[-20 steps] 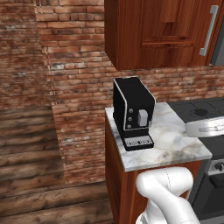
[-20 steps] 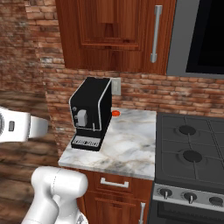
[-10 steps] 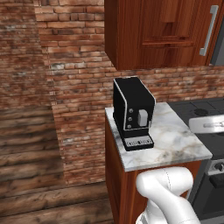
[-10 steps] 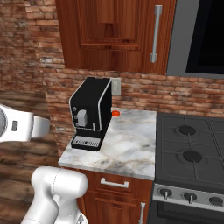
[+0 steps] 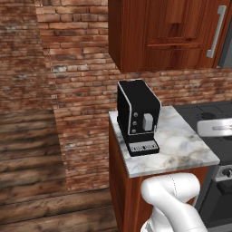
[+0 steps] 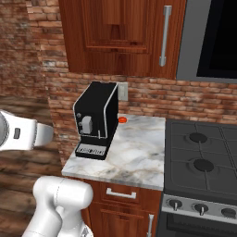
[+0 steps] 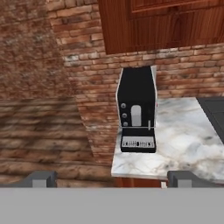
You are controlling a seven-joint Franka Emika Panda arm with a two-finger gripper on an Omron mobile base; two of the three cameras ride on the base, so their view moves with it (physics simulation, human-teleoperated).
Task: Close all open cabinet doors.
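a home kitchen: a marble counter (image 6: 139, 152) carries a black coffee machine (image 6: 96, 120), beside a gas stove (image 6: 203, 162), with reddish-brown wall-cabinet doors (image 6: 122, 34) above and a brick wall (image 5: 68, 86) behind.

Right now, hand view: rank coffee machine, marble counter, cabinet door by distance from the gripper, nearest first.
From the gripper:
1. Marble counter, its front edge just ahead.
2. Coffee machine, standing on the counter's left part.
3. Cabinet door, on the wall above, behind the machine.

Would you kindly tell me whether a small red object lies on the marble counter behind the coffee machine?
Yes, a small red object lies on the marble counter just behind the black coffee machine.
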